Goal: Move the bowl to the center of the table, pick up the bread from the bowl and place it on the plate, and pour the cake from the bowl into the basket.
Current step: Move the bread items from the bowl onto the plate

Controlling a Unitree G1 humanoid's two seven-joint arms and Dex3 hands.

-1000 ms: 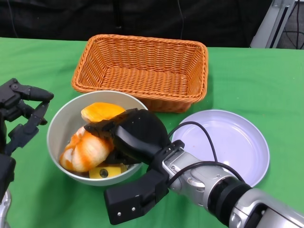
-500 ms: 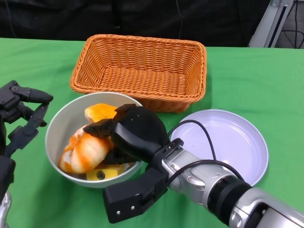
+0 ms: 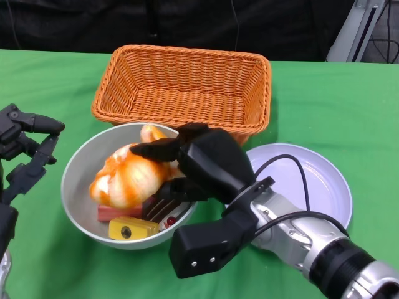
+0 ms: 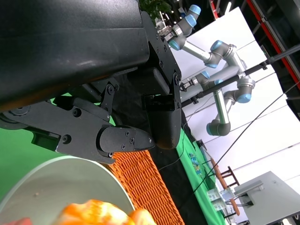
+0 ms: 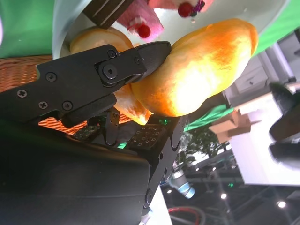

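Observation:
A grey bowl (image 3: 78, 168) sits on the green table in front of the wicker basket (image 3: 187, 90). My right hand (image 3: 199, 163) reaches into the bowl and grips an orange-glazed bread (image 3: 128, 177), lifted a little above the bowl's floor; the right wrist view shows the bread (image 5: 197, 70) pinched between the fingers. Under it lie cake pieces: a pink and dark slice (image 3: 156, 212) and a yellow piece (image 3: 132, 229). A second bread (image 3: 151, 132) is held up in the same hand. The white plate (image 3: 318, 180) is to the right. My left hand (image 3: 22, 156) hovers closed left of the bowl.
The basket is empty and stands just behind the bowl, its near wall touching or close to the bowl's rim. The plate holds nothing. Green cloth covers the table, with the dark background beyond its far edge.
My right hand has raised both breads up and slightly right out of the bowl's bottom, uncovering the cake pieces beneath. The left hand has stayed where it was.

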